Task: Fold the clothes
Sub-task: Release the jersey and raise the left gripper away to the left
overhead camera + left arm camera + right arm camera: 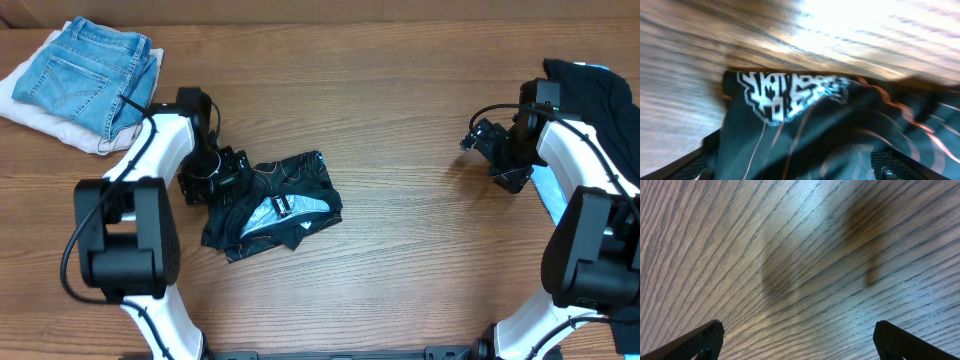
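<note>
The clothes, a black jersey with thin orange lines and white lettering, lie crumpled left of the table's middle. My left gripper is down at the jersey's left edge. In the blurred left wrist view the jersey fills the space between the fingers, which stand wide apart, so the left gripper is open around the fabric. My right gripper hangs at the right side, far from the jersey. In its wrist view the right gripper is open over bare wood.
Blue denim jeans lie folded on a white cloth at the back left corner. A plain black garment sits at the back right, with a light blue item beside the right arm.
</note>
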Controlling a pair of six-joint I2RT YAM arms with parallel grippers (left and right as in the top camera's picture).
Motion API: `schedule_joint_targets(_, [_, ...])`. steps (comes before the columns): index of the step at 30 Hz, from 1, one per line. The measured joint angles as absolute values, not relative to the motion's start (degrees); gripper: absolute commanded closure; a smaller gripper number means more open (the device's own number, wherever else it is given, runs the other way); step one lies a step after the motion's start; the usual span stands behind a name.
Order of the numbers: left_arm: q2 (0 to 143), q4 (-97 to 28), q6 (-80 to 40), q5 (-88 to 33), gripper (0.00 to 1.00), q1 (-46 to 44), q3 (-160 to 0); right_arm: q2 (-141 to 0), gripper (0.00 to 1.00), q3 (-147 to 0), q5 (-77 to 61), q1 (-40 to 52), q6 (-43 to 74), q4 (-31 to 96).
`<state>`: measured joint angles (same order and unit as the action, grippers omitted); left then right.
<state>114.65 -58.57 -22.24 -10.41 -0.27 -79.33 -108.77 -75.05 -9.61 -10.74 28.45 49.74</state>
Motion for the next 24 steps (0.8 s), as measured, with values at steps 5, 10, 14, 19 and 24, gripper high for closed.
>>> schedule_joint_targets(5, [106.45,-58.76,-21.58,-9.50,0.06,-0.45,-79.57,-108.77,0.00,-75.05,-9.61,-10.74,28.45,49.74])
schedule_joint_targets(10, [98.63,-60.38,-20.53,-6.96,0.06,-3.44,-80.42,-108.77,0.00,-75.05,-9.61,-10.74,28.45,49.74])
schedule_joint_targets(14, [97.23,-60.64,-19.35,-5.17,0.07,-7.73,-80.66,-108.77,0.00,-75.05,-9.61,-10.74,28.45,49.71])
schedule_joint_targets(19, [97.54,-60.36,-18.98,-3.07,0.07,-10.72,-80.66,-108.77,0.00,-75.05,-9.61,-10.74,28.45,49.71])
schedule_joint_targets(24, [97.95,-60.16,-18.85,-2.09,0.00,-10.74,-80.66,-108.77,0.00,-75.05,-9.58,-10.74,28.45,49.71])
